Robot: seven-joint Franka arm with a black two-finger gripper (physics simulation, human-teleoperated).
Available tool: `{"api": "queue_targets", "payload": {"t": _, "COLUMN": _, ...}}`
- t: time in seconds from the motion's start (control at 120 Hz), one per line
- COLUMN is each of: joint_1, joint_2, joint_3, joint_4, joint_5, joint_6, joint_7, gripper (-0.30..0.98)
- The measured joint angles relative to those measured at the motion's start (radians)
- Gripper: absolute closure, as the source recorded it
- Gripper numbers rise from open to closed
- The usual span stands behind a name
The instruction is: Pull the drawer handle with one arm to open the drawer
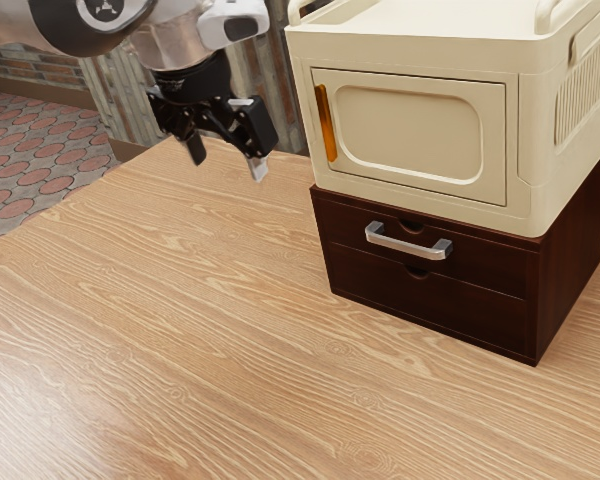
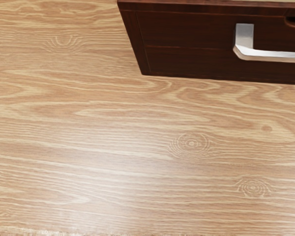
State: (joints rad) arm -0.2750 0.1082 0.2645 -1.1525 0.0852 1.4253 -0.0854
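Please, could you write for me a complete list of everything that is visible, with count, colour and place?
table: one, light wood, under the drawer unit
drawer unit: one, dark brown, on the table, two drawers shut
handle: one, silver, on the upper drawer
box: one, cream, on the drawer unit
door strip: one, amber, on the box's front
floor: one, grey and red, beyond the table
arm: one, white and black, exterior view's upper left
tool: one, mainly black, open, above the table

A pale wood-grain worktop (image 1: 210,330) catches a soft white sheen. Beyond its far edge rise a brick wall (image 1: 50,72) and grey-green ribbed panelling (image 1: 112,105), above brown skirting (image 1: 40,93) and a floor (image 1: 42,160) of reddish and grey paving.
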Motion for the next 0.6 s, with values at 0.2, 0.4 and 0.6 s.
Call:
{"api": "queue_targets", "payload": {"t": 0.2, "joint_1": 0.029, "joint_2": 0.005, "joint_3": 0.01, "joint_4": -0.004, "joint_5": 0.005, "joint_6": -0.008, "joint_7": -0.005, "gripper": 0.0}}
{"api": "queue_targets", "payload": {"t": 0.4, "joint_1": 0.023, "joint_2": -0.018, "joint_3": 0.006, "joint_4": -0.022, "joint_5": 0.0, "joint_6": -0.083, "joint_7": 0.015, "gripper": 0.0}}
{"api": "queue_targets", "payload": {"t": 0.6, "joint_1": 0.017, "joint_2": -0.025, "joint_3": -0.009, "joint_4": -0.039, "joint_5": -0.005, "joint_6": 0.008, "joint_7": 0.259, "gripper": 0.0}}
